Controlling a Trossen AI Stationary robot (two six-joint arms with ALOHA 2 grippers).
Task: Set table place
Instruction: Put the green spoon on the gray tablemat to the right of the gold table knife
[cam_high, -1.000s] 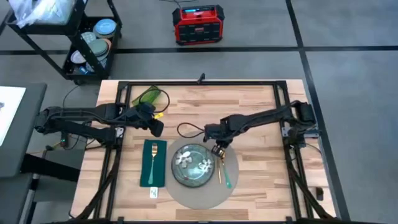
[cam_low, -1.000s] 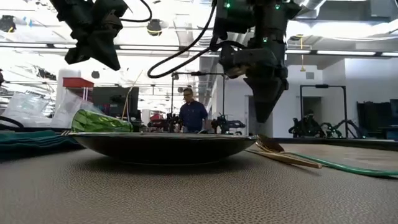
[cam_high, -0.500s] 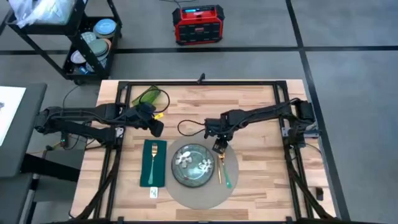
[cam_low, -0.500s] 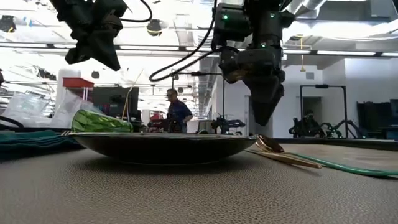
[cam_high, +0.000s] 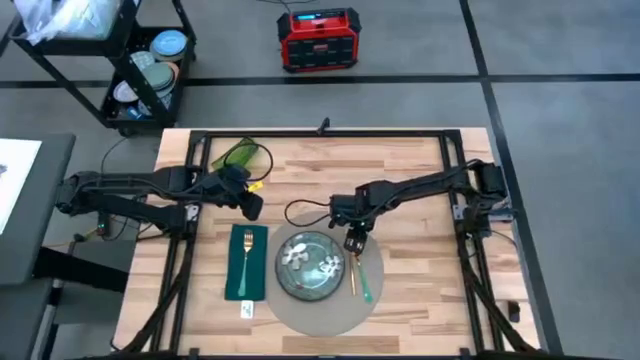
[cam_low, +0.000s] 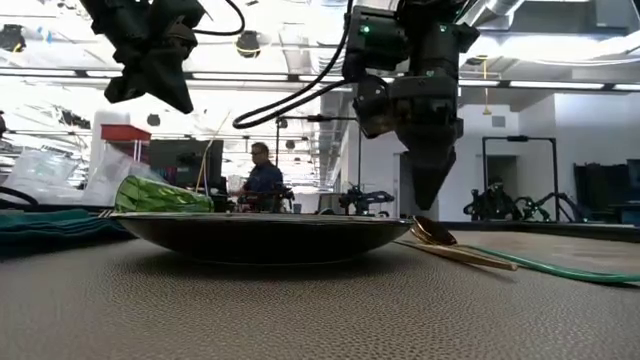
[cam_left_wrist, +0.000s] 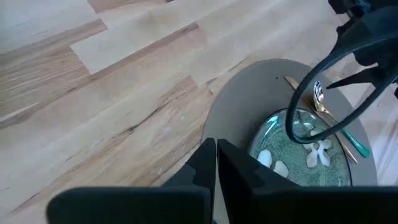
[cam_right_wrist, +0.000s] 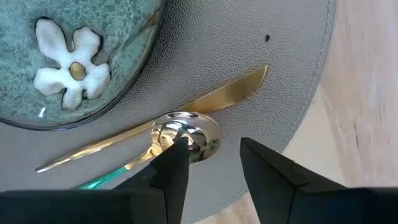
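Note:
The round grey placemat (cam_high: 325, 310) lies near the front of the wooden table (cam_high: 420, 170). A dark green floral plate (cam_high: 306, 266) rests on it. Right of the plate lie a gold knife (cam_right_wrist: 230, 94) and a spoon (cam_right_wrist: 186, 134) with a green handle. My right gripper (cam_right_wrist: 214, 163) hangs open just above the spoon's bowl, fingers pointing down, touching nothing (cam_low: 430, 195). A gold fork (cam_high: 246, 252) lies on a dark green napkin (cam_high: 247, 275) left of the mat. My left gripper (cam_high: 252, 206) waits shut, raised above the table beyond the napkin.
A green striped bag (cam_high: 242, 155) lies at the table's far left. A small white tag (cam_high: 247, 311) sits below the napkin. A black cart (cam_high: 150, 60) with bowls and a red power unit (cam_high: 318, 38) stand on the floor beyond the table. A person (cam_low: 260, 180) walks in the room behind.
My right gripper has stayed over the spoon's bowl, turning a little about its wrist and sinking slightly. The knife, spoon and plate have kept still. The person in the room behind has walked toward the left.

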